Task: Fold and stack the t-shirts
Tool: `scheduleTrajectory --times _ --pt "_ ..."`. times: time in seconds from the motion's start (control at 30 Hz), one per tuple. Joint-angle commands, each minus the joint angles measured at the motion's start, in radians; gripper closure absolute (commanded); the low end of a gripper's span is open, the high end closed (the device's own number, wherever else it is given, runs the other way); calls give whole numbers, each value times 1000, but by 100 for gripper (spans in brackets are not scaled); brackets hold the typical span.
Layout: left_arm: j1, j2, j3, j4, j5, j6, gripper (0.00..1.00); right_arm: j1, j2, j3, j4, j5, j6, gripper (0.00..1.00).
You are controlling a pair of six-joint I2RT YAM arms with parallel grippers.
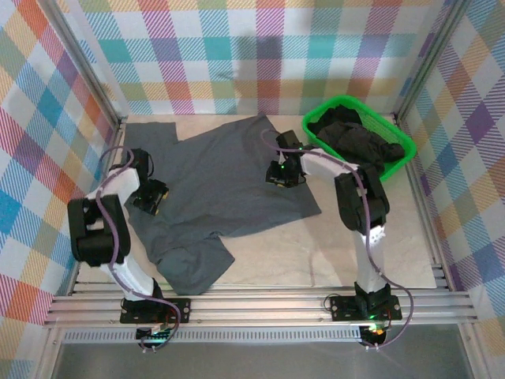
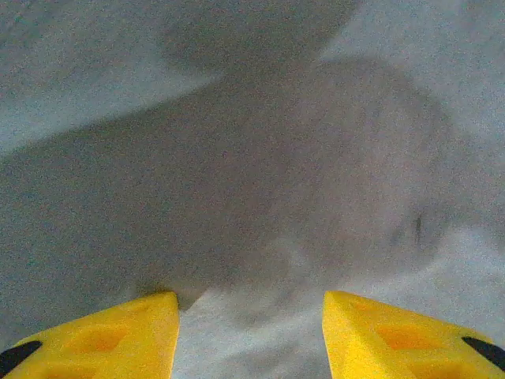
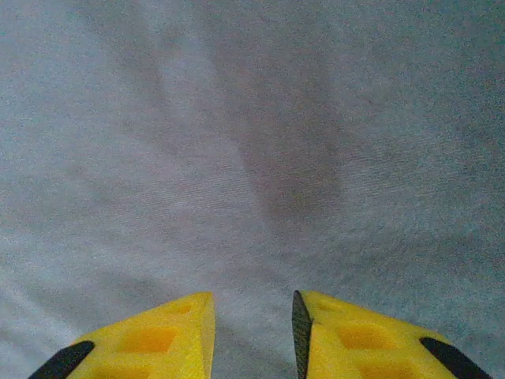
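Bare pale tabletop [image 1: 316, 253] lies open near-centre, beside the spread slate blue-grey cloth t-shirt [image 1: 213, 181]; a bright green plastic basket [image 1: 397, 136] occupies the far right corner.

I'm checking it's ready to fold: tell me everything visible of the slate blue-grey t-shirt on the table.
The slate blue-grey cloth t-shirt lies spread out, mostly flat with soft wrinkles, on the pale table. It sits slanted, hem toward the right, one short sleeve toward the near edge, the other far left. The open left hand is over its left side, the open right hand over its far right part; contact cannot be told.
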Motion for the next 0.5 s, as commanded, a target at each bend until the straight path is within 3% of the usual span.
scheduleTrajectory --times 0.0,0.27,0.47 --pt "9 124 93 -21 39 53 49 -30 53 79 -150 37 18 68" --pt "-20 363 314 -15 145 117 49 -132 -2 -22 -190 51 63 68" --pt "-51 455 495 -70 146 141 49 -121 -73 26 -151 10 -39 60"
